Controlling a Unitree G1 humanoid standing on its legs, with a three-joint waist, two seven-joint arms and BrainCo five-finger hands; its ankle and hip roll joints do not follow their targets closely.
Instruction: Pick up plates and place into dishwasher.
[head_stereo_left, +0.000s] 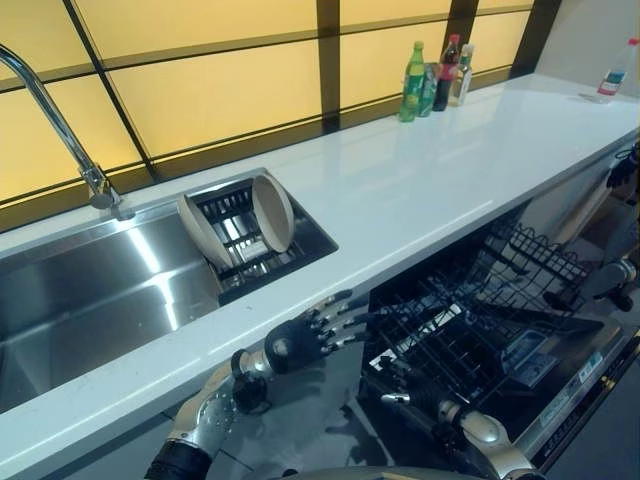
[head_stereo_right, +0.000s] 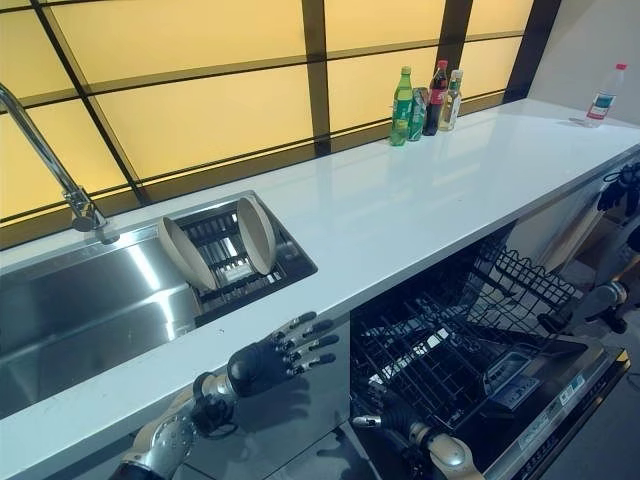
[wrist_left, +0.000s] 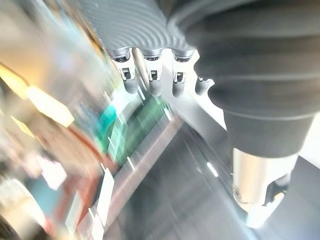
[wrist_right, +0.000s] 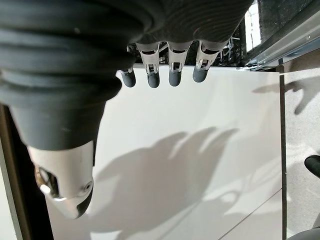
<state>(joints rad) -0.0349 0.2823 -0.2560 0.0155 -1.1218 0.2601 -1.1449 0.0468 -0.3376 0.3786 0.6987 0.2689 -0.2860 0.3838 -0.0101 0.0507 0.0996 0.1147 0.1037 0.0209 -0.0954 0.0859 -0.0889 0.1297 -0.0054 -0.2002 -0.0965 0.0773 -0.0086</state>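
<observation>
Plates: two beige plates stand on edge in the black sink rack, untouched.
Dishwasher: dishwasher rack pulled out; no plate visible in it.
Left hand: fingers extended, empty, below the desk edge.
Right hand: low by the dishwasher, relaxed, empty.
Progress: apparently not begun; both plates remain.

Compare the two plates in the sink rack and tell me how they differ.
The left plate leans back toward the tap side, showing mostly its rim and back; the right plate stands more upright with its hollow face in sight. The left plate sits at the rack's near-left end, the right plate further back. Both are beige, round and on edge.
</observation>
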